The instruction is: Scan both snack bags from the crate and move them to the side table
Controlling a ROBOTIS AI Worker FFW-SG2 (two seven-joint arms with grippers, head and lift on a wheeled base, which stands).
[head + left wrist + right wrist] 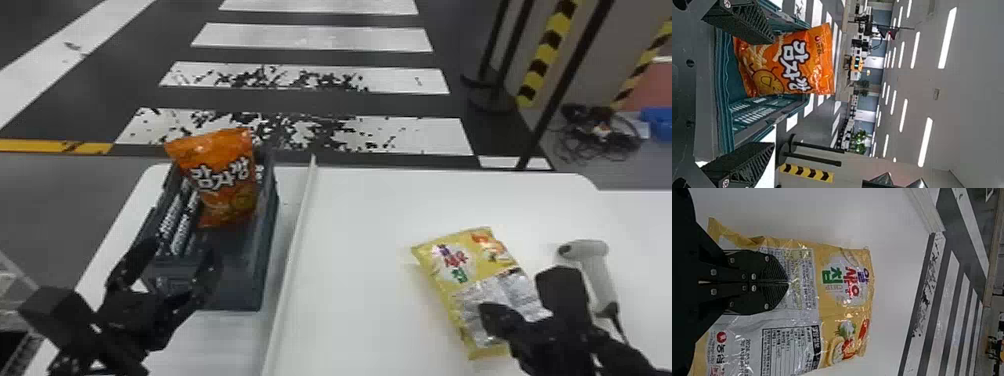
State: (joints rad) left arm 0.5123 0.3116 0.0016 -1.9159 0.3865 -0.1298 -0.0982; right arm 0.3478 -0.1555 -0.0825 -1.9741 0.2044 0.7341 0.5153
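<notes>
Beneath my right pincer (788, 282), its fingers pressed together, lies the yellow bag (475, 265), presumably flat for scanning; beyond my left pincer (773, 92), fingers apart, the orange bag (220, 175) stands in the crate (262, 250), likely awaiting its turn.

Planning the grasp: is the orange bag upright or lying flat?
Upright: in the head view, the orange bag stands in the crate, its top above the rim.

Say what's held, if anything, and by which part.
Left gripper: open, nothing held. Right gripper: shut over the yellow bag; can't tell if it pinches any.
</notes>
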